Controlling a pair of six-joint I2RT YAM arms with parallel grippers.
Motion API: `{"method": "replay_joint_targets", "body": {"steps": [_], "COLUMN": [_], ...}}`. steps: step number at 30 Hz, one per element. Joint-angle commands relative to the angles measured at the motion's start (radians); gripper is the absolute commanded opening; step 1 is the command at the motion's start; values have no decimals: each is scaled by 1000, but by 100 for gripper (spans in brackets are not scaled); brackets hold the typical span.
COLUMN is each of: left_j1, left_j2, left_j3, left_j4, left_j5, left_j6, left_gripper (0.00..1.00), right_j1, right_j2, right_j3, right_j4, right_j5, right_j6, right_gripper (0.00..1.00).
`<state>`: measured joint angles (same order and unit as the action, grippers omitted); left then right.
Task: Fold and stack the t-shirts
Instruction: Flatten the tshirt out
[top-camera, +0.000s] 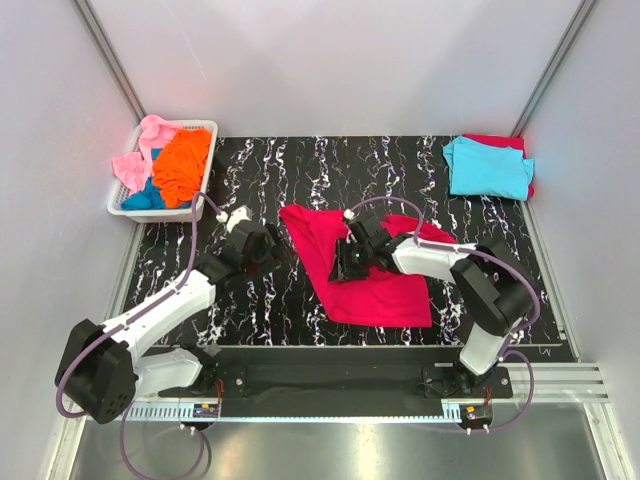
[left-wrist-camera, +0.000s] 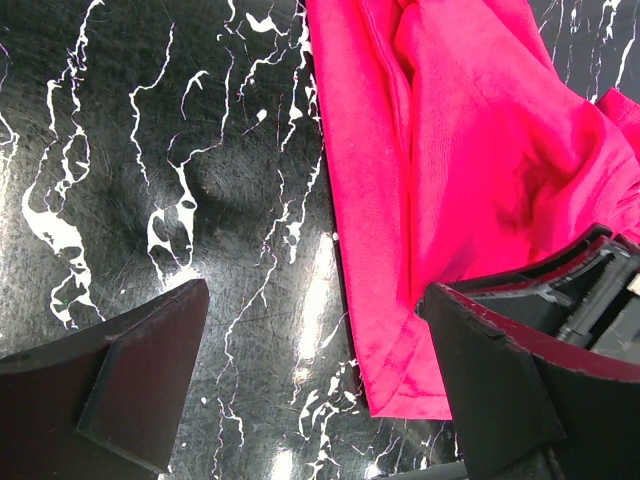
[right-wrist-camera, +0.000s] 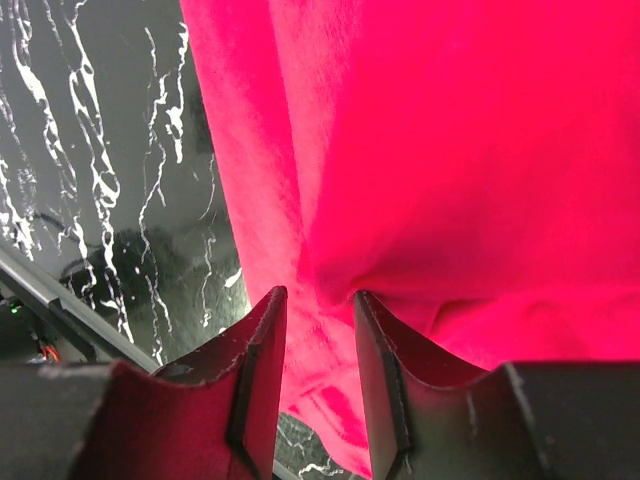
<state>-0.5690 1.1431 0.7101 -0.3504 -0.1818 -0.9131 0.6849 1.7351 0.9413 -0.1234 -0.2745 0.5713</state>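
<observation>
The large crimson-red t-shirt lies partly folded on the black marbled table, mid-right. My right gripper sits on its left part, and in the right wrist view its jaws stand partly open over the shirt. My left gripper is open and empty, just left of the shirt's left edge. In the left wrist view the shirt's hem corner lies by the right finger. A folded cyan t-shirt lies at the back right on a red one.
A white slotted basket at the back left holds an orange shirt, a pink shirt and a blue one. Grey walls stand on both sides and at the back. The metal rail runs along the near edge.
</observation>
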Motion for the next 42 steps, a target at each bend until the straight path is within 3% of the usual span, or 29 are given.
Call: {"method": "replay_joint_targets", "body": {"steps": [1,6,9,10,23,33,42], "left_j1": [4,8,9,11,12,12,0], "left_j2": [-17,-20,-23,-25,-13,21,67], "left_j3": [-8,-11,-11,-11,-9,-11,-21], "left_j4": [24,21,21,21,24,51,88], "left_j5": [-28,-28,-28,-27,-13,45,96], "left_j6": [13,16,17,17,25,59,63], "left_gripper": [95,95,95,95,95,95,94], "right_j1": [12,15,16,16,19,-14,-220], "right_j2": [30,76,81,77,-199,-296,-275], "right_j3": [51,76,83,82,145,195,133], "right_j4": [13,11,10,7,-166,-286,-298], "right_j5": [3,9,17,24,254,728,695], "right_j6": [-25,-31,-30,-28,-91,-171,-114], "right_gripper": [40,37,14,0,0,0,0]}}
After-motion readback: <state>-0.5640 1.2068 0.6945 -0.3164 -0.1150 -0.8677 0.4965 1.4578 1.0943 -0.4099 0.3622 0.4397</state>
